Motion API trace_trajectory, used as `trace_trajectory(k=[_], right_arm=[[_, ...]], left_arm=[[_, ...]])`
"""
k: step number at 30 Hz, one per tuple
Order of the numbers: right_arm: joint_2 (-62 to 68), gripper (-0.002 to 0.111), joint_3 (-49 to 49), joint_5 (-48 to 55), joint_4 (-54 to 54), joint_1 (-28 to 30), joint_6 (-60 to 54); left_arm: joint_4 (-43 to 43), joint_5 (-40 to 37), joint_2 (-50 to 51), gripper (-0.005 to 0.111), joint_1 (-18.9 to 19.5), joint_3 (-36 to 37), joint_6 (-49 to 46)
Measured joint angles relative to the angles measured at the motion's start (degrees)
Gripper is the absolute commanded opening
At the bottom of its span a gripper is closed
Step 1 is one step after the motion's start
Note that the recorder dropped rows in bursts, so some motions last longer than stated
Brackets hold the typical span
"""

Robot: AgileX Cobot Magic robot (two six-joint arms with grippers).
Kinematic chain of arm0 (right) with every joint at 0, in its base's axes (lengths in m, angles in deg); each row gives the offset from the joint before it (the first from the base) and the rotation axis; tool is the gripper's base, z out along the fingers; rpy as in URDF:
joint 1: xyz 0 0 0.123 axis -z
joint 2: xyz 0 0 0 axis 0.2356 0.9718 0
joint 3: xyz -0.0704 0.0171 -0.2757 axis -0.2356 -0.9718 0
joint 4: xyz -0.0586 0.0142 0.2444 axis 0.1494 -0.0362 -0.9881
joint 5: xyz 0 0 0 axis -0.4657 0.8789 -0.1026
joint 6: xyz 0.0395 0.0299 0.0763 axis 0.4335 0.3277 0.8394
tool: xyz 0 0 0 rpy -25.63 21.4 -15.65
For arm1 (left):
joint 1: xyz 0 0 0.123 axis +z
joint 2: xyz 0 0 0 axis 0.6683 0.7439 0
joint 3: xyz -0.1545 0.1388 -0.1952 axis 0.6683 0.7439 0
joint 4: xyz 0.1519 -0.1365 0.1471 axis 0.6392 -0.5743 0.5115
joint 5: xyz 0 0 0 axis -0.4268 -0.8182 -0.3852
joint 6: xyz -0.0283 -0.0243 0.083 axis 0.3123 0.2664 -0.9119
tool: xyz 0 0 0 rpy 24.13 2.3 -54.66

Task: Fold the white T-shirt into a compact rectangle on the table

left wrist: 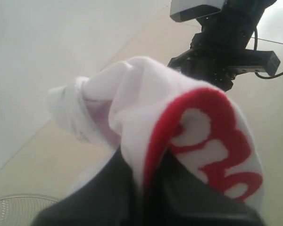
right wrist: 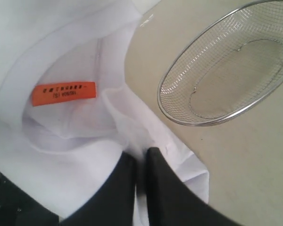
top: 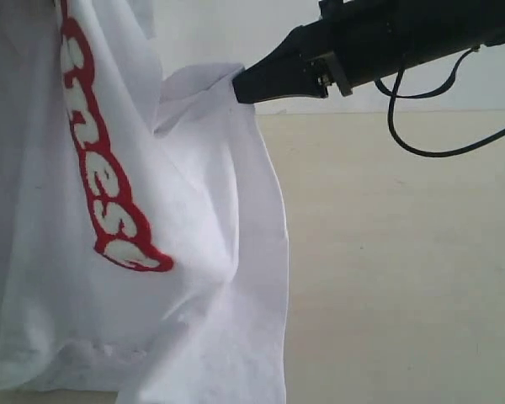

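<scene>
white t-shirt [top: 194, 252] hangs over the table [top: 404, 252]; left gripper [left wrist: 141, 186] clenched on its red-banded fabric, right gripper [top: 240, 86] clenched on a shirt edge; wire basket [right wrist: 179, 66] rests on table

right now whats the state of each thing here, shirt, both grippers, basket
white T-shirt: lifted off the table, hanging unfolded, pinched in two places
left gripper: shut on the white T-shirt at the red lettering
right gripper: shut on a fold of the white T-shirt
wire-mesh basket: empty, sitting upright on the table
</scene>
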Motion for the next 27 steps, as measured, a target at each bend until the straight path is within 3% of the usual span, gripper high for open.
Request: trace_trajectory(k=[27], right_arm=[[0.0,0.0,0.0,-8.3,3.2,0.0,3.0]], left_arm=[[-2.9,0.6,8.4,0.005,0.0,0.0,-6.2]])
